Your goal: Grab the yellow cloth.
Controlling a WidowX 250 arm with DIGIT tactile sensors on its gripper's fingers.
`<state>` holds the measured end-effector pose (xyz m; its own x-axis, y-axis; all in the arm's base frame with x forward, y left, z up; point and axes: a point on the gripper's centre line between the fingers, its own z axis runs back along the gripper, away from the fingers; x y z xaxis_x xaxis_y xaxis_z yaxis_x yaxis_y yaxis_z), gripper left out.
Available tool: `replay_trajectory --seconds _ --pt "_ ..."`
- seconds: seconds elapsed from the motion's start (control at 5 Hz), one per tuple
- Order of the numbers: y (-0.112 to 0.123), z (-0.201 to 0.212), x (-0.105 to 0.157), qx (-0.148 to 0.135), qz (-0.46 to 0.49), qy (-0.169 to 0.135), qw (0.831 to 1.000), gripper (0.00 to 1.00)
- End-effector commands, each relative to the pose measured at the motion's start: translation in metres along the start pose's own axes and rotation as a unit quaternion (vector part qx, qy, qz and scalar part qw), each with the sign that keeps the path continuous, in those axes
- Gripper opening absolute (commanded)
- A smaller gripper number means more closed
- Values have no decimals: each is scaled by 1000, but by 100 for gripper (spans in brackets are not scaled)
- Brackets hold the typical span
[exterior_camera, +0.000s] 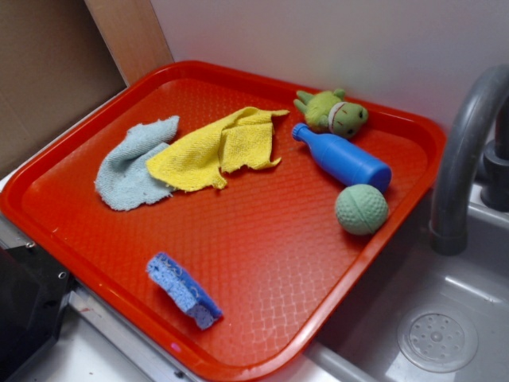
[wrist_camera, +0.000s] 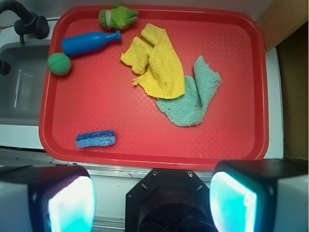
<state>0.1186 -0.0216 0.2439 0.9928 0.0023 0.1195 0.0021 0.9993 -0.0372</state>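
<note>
Fingers (wrist_camera: 72, 203) of the gripper (wrist_camera: 152, 200) are standing wide open, empty, hovering off the tray (wrist_camera: 96, 106). Far across it, the yellow cloth (wrist_camera: 159, 60) is overlapping the pale blue cloth (wrist_camera: 193, 99); a careless pinch at that seam risks lifting both.

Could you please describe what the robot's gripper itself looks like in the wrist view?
The gripper fills the bottom of the wrist view. Its two jaws are chunky black blocks with rounded corners, each faced with a pale, glossy cyan pad. Between them sits a black angular mount with two small silver screws near its top edge. No cables or markings are visible.
</note>
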Motion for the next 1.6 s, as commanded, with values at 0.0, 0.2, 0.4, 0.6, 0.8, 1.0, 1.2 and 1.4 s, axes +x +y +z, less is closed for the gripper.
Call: replay_trajectory --seconds 0.0,0.2,0.4,0.6,0.8,1.0,1.2,1.4 --pt "0 0 0 0 0 0 1000 100" --pt "25 -43 45 18 -44 -5 999 100" --pt "37 -78 91 -12 -166 -30 986 100" --pt "35 -129 110 -12 -198 -48 979 100" --pt "35 -174 115 -12 -180 -39 983 100" --pt "31 -217 107 15 -170 -19 985 100" --pt "30 -238 108 28 -170 0 985 100" --pt "30 -227 107 19 -158 -15 987 0"
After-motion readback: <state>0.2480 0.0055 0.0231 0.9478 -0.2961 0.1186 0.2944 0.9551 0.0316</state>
